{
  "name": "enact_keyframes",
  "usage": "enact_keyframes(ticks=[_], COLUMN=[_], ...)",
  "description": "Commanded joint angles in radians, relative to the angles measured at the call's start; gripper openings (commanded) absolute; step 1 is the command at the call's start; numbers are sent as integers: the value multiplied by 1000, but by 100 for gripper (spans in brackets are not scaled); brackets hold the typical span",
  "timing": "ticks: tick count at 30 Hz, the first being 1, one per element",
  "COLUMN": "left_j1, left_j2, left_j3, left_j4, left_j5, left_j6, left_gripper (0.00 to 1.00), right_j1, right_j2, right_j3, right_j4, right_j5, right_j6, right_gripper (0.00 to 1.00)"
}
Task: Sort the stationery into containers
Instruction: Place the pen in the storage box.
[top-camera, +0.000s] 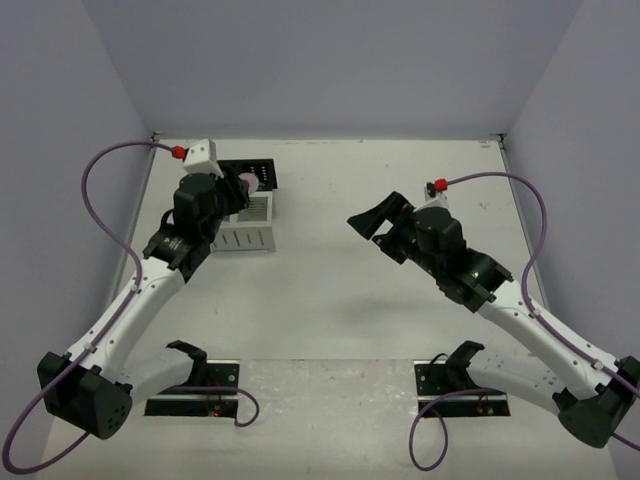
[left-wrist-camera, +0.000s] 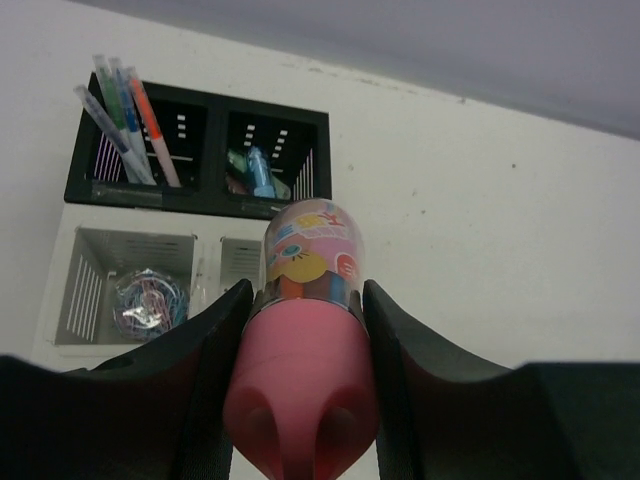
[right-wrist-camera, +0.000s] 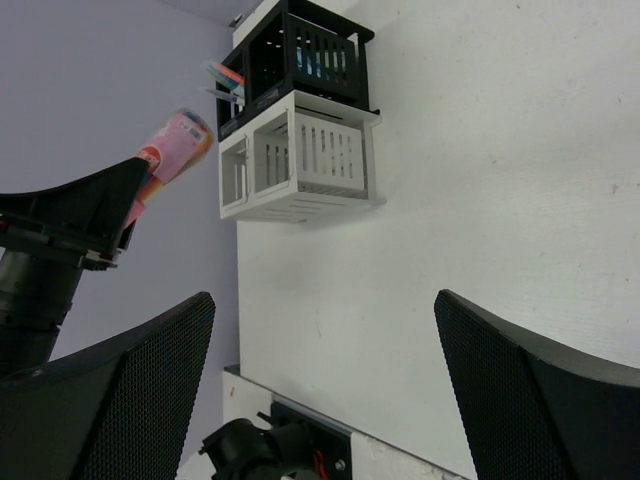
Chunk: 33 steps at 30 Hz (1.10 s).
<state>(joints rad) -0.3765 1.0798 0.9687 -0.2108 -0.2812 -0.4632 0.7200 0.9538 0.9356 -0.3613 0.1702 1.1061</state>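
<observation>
One pink patterned tube (left-wrist-camera: 305, 250) pinched in left gripper (left-wrist-camera: 305, 292); right gripper (right-wrist-camera: 322, 300) spread wide; one organiser (right-wrist-camera: 300, 150) beyond.

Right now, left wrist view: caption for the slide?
Left gripper holding the pink patterned tube near the organiser; pens and capsule pieces already in its black rack.

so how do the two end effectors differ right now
The left end effector is shut on the pink patterned tube; the right end effector stands wide open, empty. The left one is by the organiser; the right one is well apart from it, over the table. Both are black.
</observation>
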Motion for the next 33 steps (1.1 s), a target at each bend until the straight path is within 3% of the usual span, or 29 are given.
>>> enact_keyframes(ticks=[1, 18, 27, 29, 33], left_j1=[22, 50, 52, 52, 53], left_j2=[16, 135, 213, 230, 236], left_j3=[19, -17, 60, 77, 118], left_j4=[-24, -42, -121, -141, -171], left_j5=[-7, 66, 87, 97, 90], left_j6=[29, 40, 58, 62, 63], left_gripper=[0, 0, 0, 7, 64], right_j1=[-15, -33, -34, -36, -37], right_j2=[-33, -35, -53, -64, -78], right_j3=[-19, -49, -61, -70, -78], right_j4=[-11, -9, -10, -10, -9], right_j5=[35, 12, 21, 32, 40], right_j6=[-31, -46, -48, -41, -41], right_gripper=[93, 93, 93, 93, 93])
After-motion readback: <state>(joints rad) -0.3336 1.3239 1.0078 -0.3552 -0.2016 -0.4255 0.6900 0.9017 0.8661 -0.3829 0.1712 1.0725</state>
